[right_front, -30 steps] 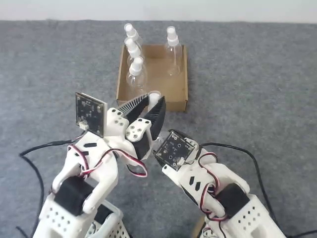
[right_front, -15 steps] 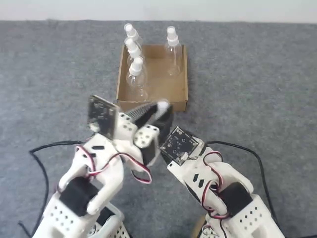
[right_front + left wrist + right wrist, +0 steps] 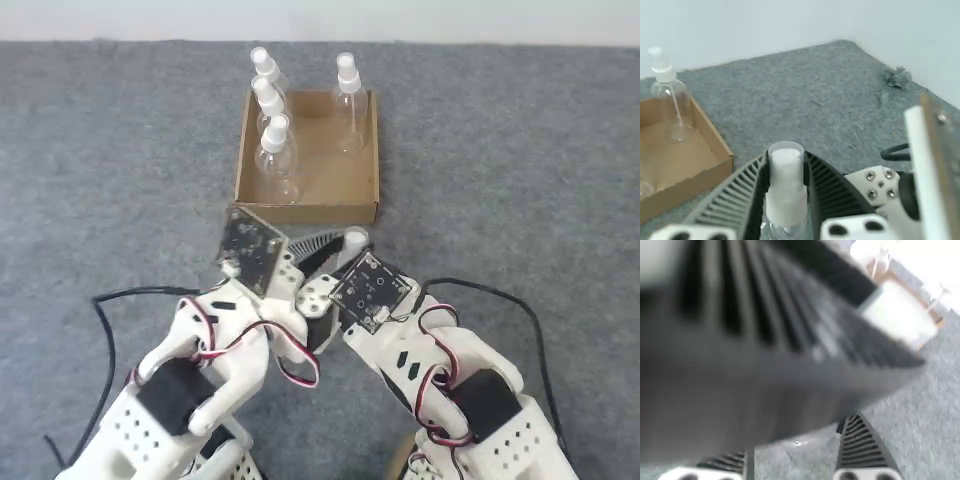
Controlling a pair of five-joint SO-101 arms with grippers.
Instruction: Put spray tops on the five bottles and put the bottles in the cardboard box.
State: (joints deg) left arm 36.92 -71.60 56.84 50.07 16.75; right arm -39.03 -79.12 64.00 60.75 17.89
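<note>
The cardboard box (image 3: pixel 360 205) stands at the far middle of the table. Inside it, clear bottles with white spray tops stand upright: three along one side (image 3: pixel 275 150) and one at the other side (image 3: pixel 347 95). In front of the box, my left gripper (image 3: pixel 340 243) is shut on the white spray top (image 3: pixel 786 165) of a fifth bottle, whose clear neck shows just under the collar. My right gripper (image 3: pixel 797 460) sits below it, with its fingers (image 3: pixel 860 450) on either side of that bottle's clear body (image 3: pixel 800 442). The left gripper's dark finger hides the bottle's upper part in the right wrist view.
Both arms crowd together in the near middle, their camera boards (image 3: pixel 372 290) almost touching. Black cables (image 3: pixel 110 310) trail over the grey carpet on both sides. A bit of grey fluff (image 3: pixel 897 77) lies by the wall.
My left gripper has carried the spray top away from the box's front wall, rightward and nearer, until it is over the right gripper. The right arm shifted slightly right.
</note>
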